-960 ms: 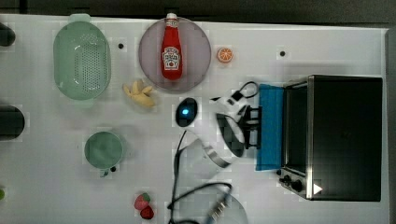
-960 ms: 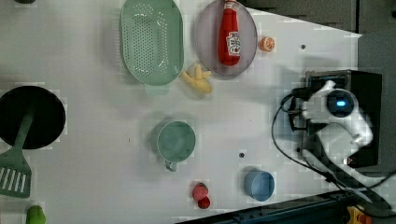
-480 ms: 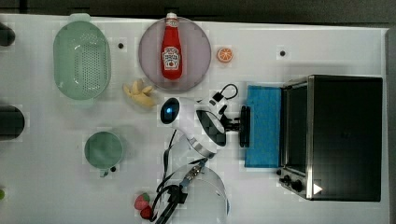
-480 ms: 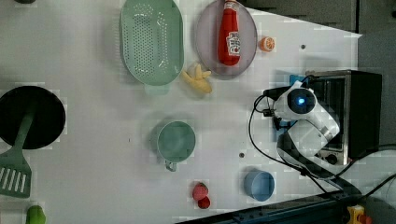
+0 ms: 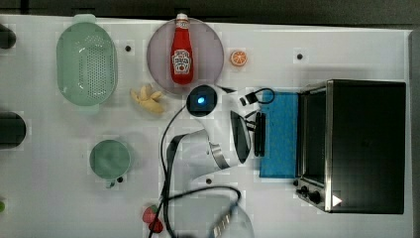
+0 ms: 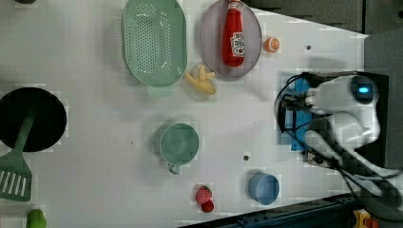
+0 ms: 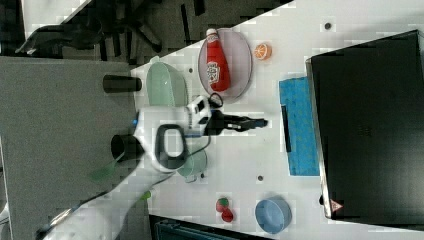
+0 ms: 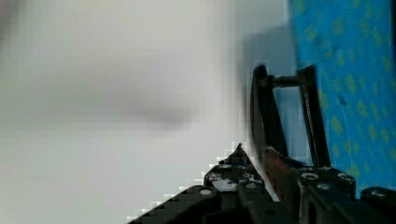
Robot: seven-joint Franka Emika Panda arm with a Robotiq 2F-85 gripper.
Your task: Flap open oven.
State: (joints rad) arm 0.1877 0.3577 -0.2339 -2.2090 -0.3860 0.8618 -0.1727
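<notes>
Gripper [image 7: 257,122] fingers stand a narrow gap apart with nothing clamped; in the right view they point at the dark bar handle [image 7: 285,128], seemingly just short of it. The oven [image 5: 364,144] sits at the top view's right, blue door [image 5: 280,134] partly open above the white table [image 5: 317,39]. Beyond the table's edge lies grey floor [image 7: 55,125].

A lab-style test bench: a white table [image 5: 317,44] with bolt holes, set with toy food and kitchenware.
</notes>
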